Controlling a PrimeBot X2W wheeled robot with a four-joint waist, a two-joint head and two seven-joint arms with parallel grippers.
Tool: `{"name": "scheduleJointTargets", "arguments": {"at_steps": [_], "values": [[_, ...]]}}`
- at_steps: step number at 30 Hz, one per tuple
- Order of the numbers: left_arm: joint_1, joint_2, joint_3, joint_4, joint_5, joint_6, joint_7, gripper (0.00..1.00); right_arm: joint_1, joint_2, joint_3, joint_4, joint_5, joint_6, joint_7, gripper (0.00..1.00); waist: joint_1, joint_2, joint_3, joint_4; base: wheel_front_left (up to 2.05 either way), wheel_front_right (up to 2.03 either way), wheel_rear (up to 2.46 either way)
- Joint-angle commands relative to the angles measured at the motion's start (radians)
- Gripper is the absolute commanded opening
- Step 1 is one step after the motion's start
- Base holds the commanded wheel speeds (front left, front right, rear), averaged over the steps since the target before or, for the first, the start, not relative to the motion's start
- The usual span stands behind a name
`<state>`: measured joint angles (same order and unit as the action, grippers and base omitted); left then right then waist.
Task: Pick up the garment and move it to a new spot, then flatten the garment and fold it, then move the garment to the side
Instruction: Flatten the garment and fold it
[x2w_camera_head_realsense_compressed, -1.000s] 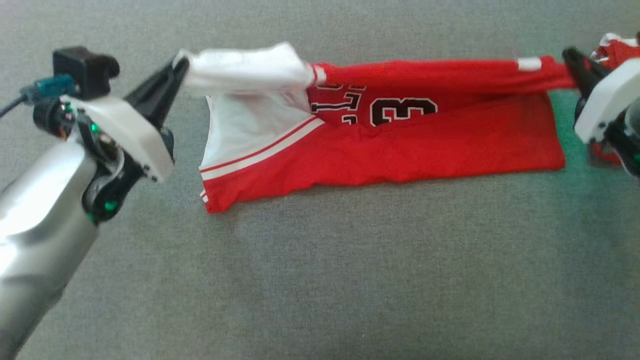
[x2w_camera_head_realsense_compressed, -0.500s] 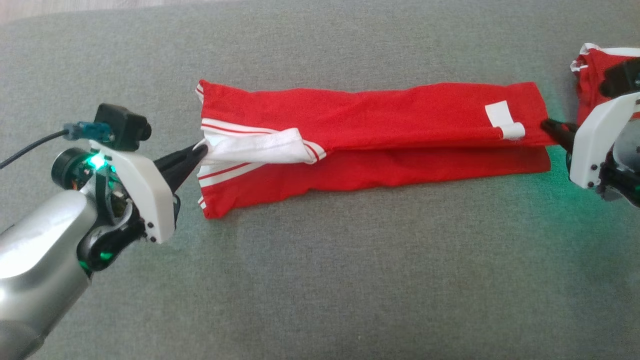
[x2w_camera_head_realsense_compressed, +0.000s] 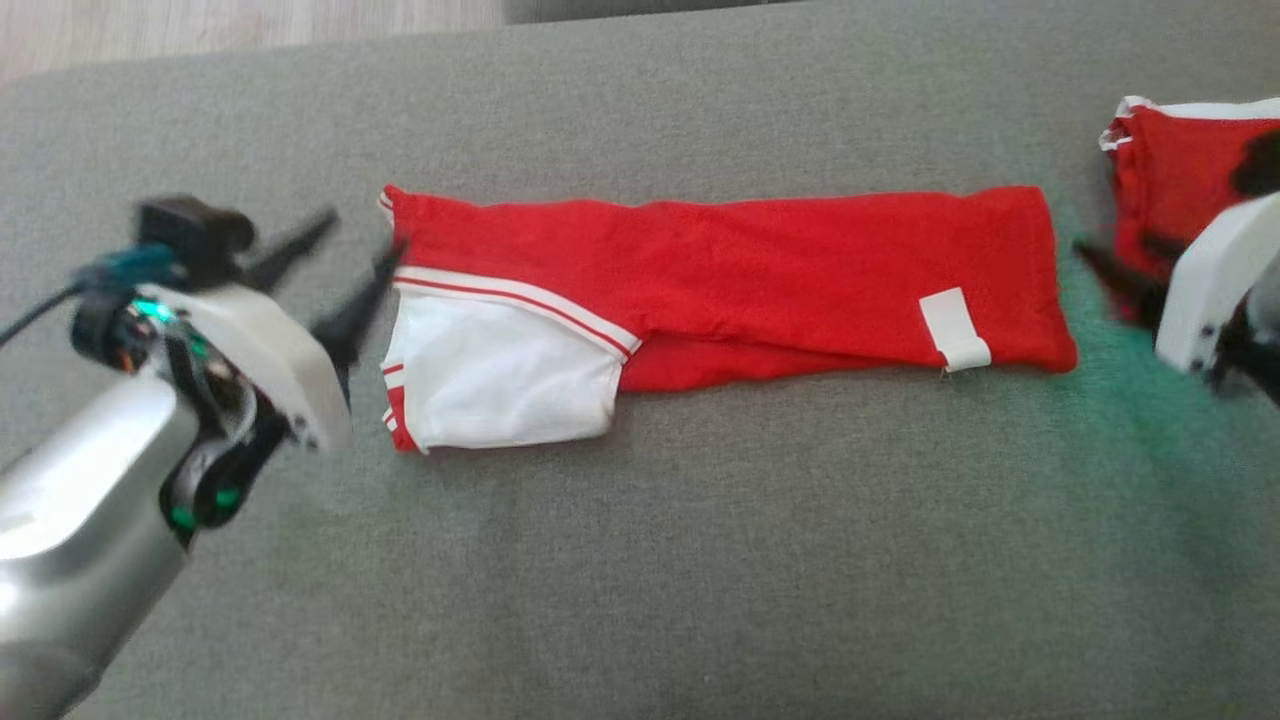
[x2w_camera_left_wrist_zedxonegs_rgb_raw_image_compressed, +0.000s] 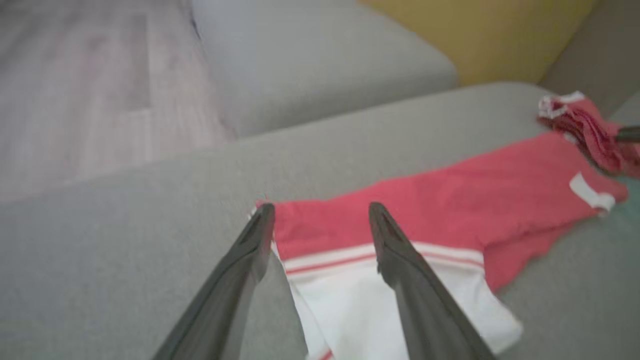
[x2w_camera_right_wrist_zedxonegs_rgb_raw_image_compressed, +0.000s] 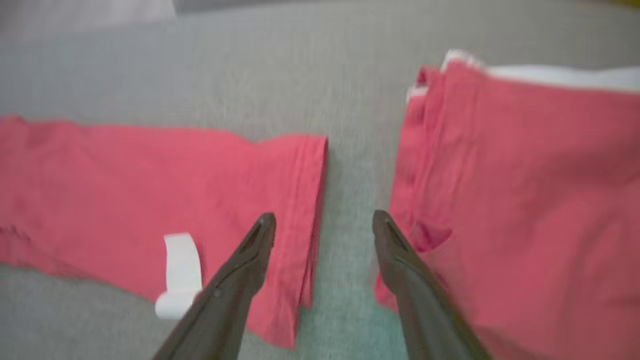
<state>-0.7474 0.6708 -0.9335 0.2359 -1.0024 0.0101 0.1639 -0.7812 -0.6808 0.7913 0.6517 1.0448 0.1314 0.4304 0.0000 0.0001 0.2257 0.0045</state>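
Red garment (x2w_camera_head_realsense_compressed: 760, 260) lies folded flat on grey cushion (x2w_camera_head_realsense_compressed: 640, 560).

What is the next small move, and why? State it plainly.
Probably close the right gripper on the white tag end of the garment. The garment lies as a long flat strip, with the left gripper and the right gripper open at its ends.

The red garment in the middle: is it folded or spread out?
Folded. The red garment lies as a narrow strip, its upper layer overlapping a lower red edge.
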Motion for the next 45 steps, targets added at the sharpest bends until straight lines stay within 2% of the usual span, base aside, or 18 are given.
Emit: {"name": "scheduleJointTargets", "arguments": {"at_steps": [1,9,13,18,21,25,28,32,36,45], "values": [[-0.045,0.024,0.071,-0.013,0.005,0.016,-0.034,1.00,-0.024,-0.020,-0.019,-0.022,-0.009,-0.001,-0.039,1.00,0.0000,-0.0001,-0.007,-0.004,0.00,0.00,0.00],[0.000,-0.069,0.212,0.010,0.021,0.125,-0.372,1.00,-0.043,0.095,-0.126,-0.030,-0.106,-0.001,-0.451,1.00,0.0000,-0.0001,-0.054,-0.016,0.00,0.00,0.00],[0.069,-0.115,0.300,-0.008,0.044,0.175,-0.422,1.00,-0.021,0.177,-0.194,-0.003,-0.190,-0.001,-0.629,1.00,0.0000,-0.0001,-0.079,-0.019,0.00,0.00,0.00],[0.225,-0.211,0.480,-0.085,0.174,0.208,-0.425,1.00,0.048,0.315,-0.331,0.025,-0.318,-0.001,-0.688,1.00,0.0000,-0.0001,-0.104,-0.020,0.00,0.00,0.00],[0.334,-0.275,0.549,-0.093,0.249,0.198,-0.425,1.00,0.124,0.412,-0.449,0.007,-0.408,-0.001,-0.691,1.00,0.0000,-0.0001,-0.119,-0.020,0.00,0.00,0.00],[0.439,-0.353,0.606,-0.082,0.337,0.161,-0.425,1.00,0.266,0.545,-0.609,-0.049,-0.530,-0.001,-0.692,1.00,0.0000,-0.0001,-0.133,-0.013,0.00,0.00,0.00],[0.492,-0.407,0.642,-0.067,0.397,0.128,-0.425,1.00,0.363,0.600,-0.679,-0.096,-0.617,-0.001,-0.692,1.00,0.0000,-0.0001,-0.139,-0.009,0.00,0.00,0.00],[0.533,-0.464,0.679,-0.038,0.469,0.083,-0.425,1.00,0.445,0.626,-0.725,-0.141,-0.681,-0.001,-0.692,1.00,0.0000,-0.0001,-0.141,-0.007,0.00,0.00,0.00],[0.548,-0.509,0.726,-0.023,0.519,0.045,-0.426,1.00,0.472,0.630,-0.719,-0.168,-0.694,-0.001,-0.692,1.00,0.0000,-0.0001,-0.140,-0.007,0.00,0.00,0.00],[0.537,-0.561,0.780,0.015,0.593,-0.015,-0.426,1.00,0.467,0.630,-0.703,-0.182,-0.714,-0.001,-0.692,1.00,0.0000,-0.0001,-0.125,0.000,0.00,0.00,0.00]]}}
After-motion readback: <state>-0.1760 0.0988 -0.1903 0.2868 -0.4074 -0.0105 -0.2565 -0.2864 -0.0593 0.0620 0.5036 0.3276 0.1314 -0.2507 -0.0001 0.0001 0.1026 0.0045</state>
